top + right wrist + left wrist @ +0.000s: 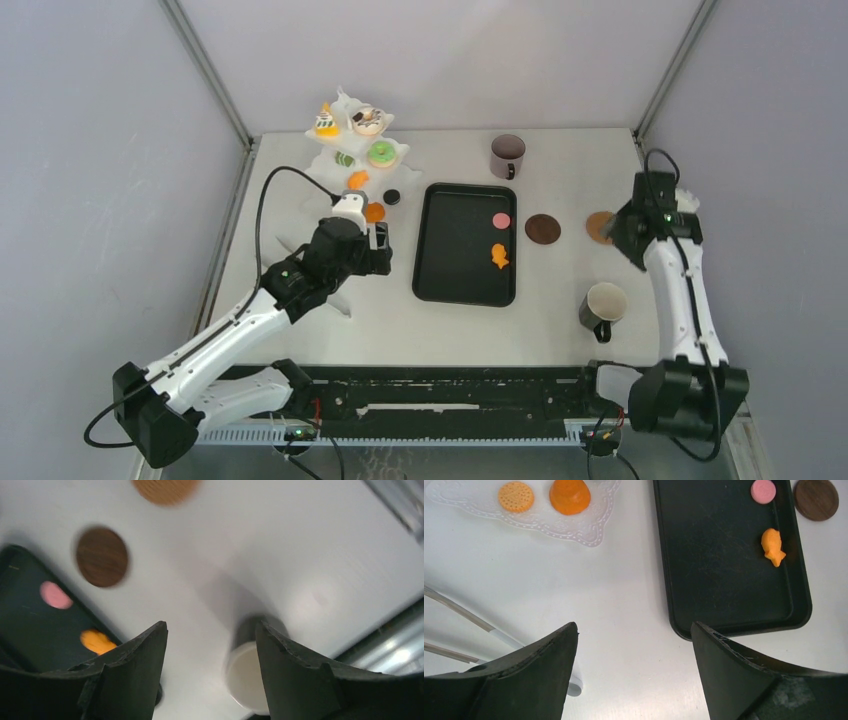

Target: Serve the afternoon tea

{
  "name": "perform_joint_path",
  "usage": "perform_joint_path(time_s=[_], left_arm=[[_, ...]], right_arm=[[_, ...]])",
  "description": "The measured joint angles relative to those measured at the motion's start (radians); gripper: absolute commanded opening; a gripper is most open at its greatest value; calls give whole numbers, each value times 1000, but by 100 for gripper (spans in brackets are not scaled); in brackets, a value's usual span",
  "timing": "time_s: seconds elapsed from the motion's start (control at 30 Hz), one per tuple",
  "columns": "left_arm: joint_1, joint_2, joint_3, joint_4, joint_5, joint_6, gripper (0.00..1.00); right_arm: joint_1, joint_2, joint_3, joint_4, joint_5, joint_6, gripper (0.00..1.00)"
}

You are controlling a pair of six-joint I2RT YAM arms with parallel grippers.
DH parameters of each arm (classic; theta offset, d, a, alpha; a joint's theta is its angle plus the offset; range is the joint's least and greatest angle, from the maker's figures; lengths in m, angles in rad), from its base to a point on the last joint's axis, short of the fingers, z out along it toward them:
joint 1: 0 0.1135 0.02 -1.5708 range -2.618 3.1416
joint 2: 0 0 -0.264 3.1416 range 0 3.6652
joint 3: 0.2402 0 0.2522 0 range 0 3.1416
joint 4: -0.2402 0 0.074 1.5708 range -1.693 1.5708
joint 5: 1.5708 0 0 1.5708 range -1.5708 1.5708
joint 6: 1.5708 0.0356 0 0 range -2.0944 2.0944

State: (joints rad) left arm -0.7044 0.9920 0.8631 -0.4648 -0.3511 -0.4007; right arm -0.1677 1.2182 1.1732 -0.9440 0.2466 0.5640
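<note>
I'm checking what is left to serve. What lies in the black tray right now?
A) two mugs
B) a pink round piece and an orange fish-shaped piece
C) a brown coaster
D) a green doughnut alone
B: the top view shows only the pink round piece and the orange fish-shaped piece in the black tray. The far mug and the near mug stand outside it.

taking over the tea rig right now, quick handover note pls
Left gripper open, empty, near the stand's bottom tier.
Right gripper open, empty, near the light coaster.
Done: several pastries sit on the stand.
Left: pink pastry and orange fish pastry lie in the black tray; neither mug is on a coaster, near mug front right, far mug behind the tray.
</note>
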Motion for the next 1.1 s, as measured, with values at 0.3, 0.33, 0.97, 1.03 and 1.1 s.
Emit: perform_joint_path(time_s=[0.3, 0.33, 0.97, 1.03, 1.1], left_arm=[[0, 0, 1, -26, 19, 19, 88], [0, 0, 1, -28, 19, 20, 88], [0, 0, 1, -39, 19, 61, 88], [0, 0, 1, -39, 19, 62, 88], [0, 0, 1, -39, 19, 62, 88]], right_arm=[[-24, -351, -222, -322, 38, 179, 75], [-27, -379, -225, -339, 32, 178, 76], [27, -454, -301, -383, -172, 70, 77], [25, -466, -301, -383, -172, 70, 77], [25, -478, -305, -379, -175, 69, 77]])
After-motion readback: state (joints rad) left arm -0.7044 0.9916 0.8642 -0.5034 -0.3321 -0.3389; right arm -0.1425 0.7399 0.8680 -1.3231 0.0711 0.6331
